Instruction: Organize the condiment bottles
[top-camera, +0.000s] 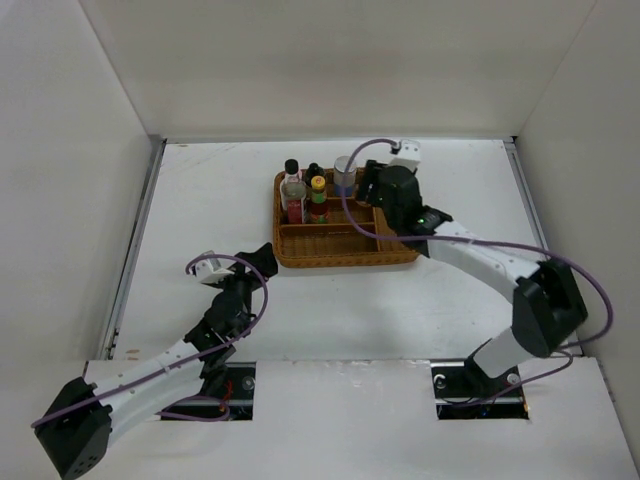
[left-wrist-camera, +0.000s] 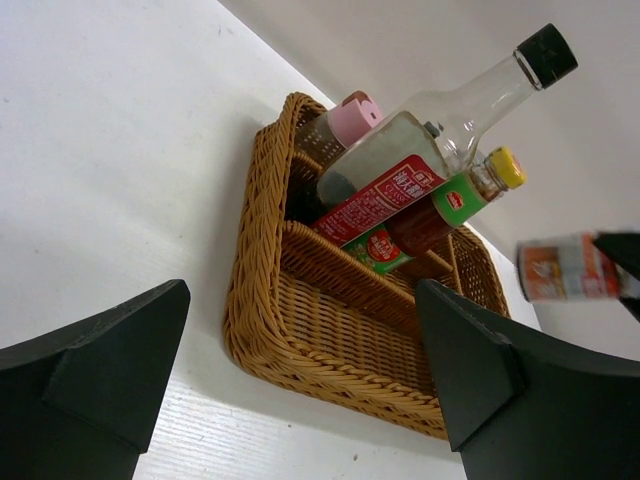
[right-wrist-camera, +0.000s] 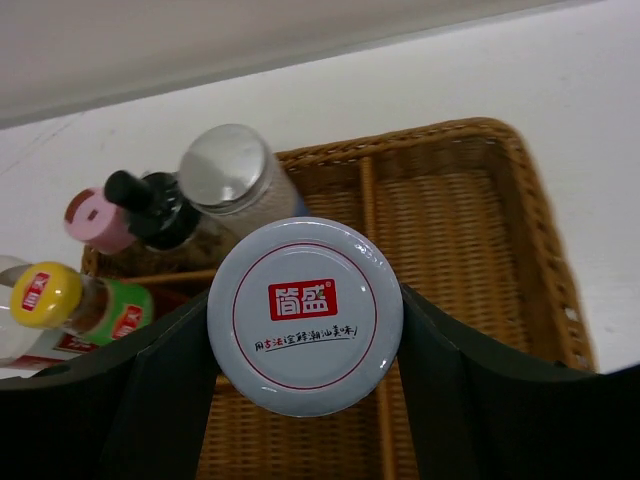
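I am holding a white-lidded jar (right-wrist-camera: 305, 315) with the right gripper (top-camera: 385, 190). Its jaws are pressing on the jar's sides just under the lid, partway closed. The jar is hanging over the wicker tray (right-wrist-camera: 540, 200), near a divider, and I cannot tell whether its base is touching the weave. Beside it, a silver-lidded jar (right-wrist-camera: 225, 170), a black-capped bottle (left-wrist-camera: 430, 150) and a yellow-capped bottle (left-wrist-camera: 440, 215) are crowding the tray's far-left corner. I am judging the jar to be rigid glass, fairly heavy, smooth-walled and breakable. That makes the body below the lid the place to grip, and setting it down will call for a gentle hand. The left gripper (top-camera: 260, 262) is hovering over the worktop by the tray's near-left corner, jaws wide and holding nothing.
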